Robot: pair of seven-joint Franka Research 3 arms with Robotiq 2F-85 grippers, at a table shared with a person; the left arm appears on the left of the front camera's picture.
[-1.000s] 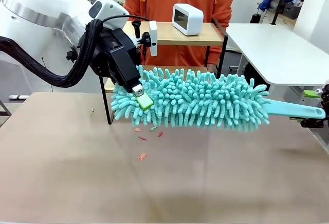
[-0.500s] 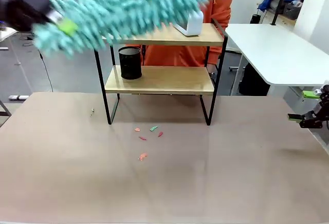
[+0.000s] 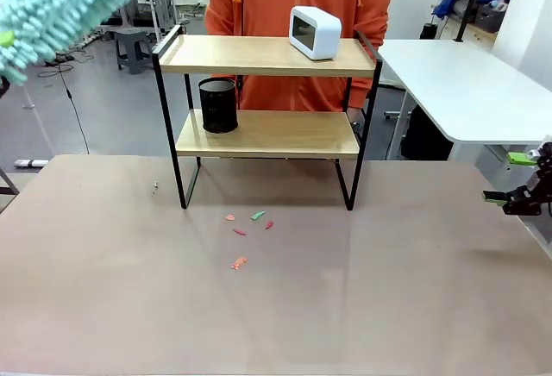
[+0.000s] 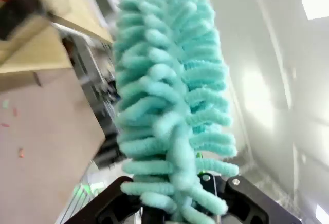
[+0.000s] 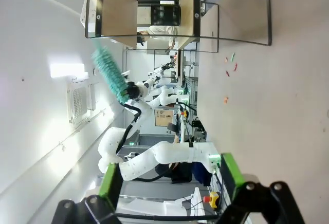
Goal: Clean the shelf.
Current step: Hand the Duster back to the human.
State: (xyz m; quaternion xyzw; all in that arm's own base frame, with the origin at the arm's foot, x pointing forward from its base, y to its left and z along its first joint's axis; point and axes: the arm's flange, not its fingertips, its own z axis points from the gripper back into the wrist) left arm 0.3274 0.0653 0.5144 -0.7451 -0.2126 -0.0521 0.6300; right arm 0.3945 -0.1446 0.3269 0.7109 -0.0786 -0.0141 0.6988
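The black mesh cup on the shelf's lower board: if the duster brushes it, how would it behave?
The black mesh cup looks light, so it would probably slide or tip easily. It stands near the left end of the shelf, so a sideways brush might knock it off.

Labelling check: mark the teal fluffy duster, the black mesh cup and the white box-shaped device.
teal fluffy duster (image 3: 60, 1), front view, middle of the fibre head.
black mesh cup (image 3: 218, 105), front view, side wall.
white box-shaped device (image 3: 315, 32), front view, its side.
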